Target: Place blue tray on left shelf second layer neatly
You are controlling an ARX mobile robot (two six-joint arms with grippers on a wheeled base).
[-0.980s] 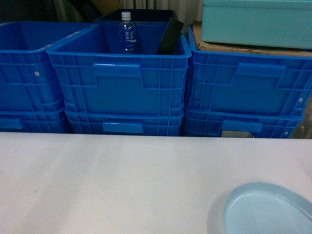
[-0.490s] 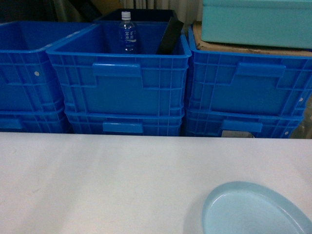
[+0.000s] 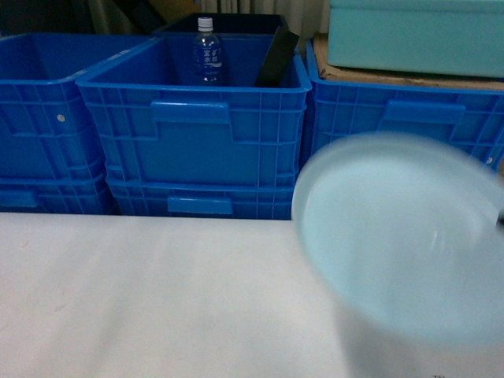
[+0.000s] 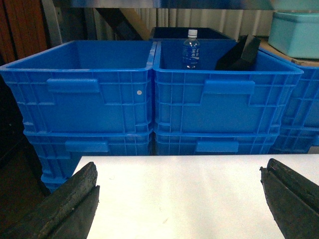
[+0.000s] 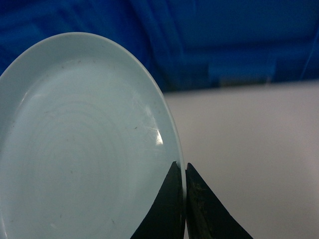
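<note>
Blue tray [image 3: 402, 240] is riding in the air on the right, rim pinched, no shelf showing yet.

The right gripper [image 5: 183, 172] is clamping its jaws onto the tray's thin rim, and the dish is hanging tipped up above the white desk [image 3: 150, 299], blurred in the head view (it looks to be on the move). The left gripper [image 4: 179, 191] is hovering over the desk's left end with jaws spread wide, holding nothing. Behind the desk the dark-blue crates [image 3: 193, 146] are standing stacked, one holding a water bottle [image 3: 207, 53], with a turquoise box [image 3: 417, 35] on top at right. The risk, as I judge it: that edge-only pinch on smooth plastic could let the tray pivot or slip out mid-swing, or its wide face could clip a crate.
</note>
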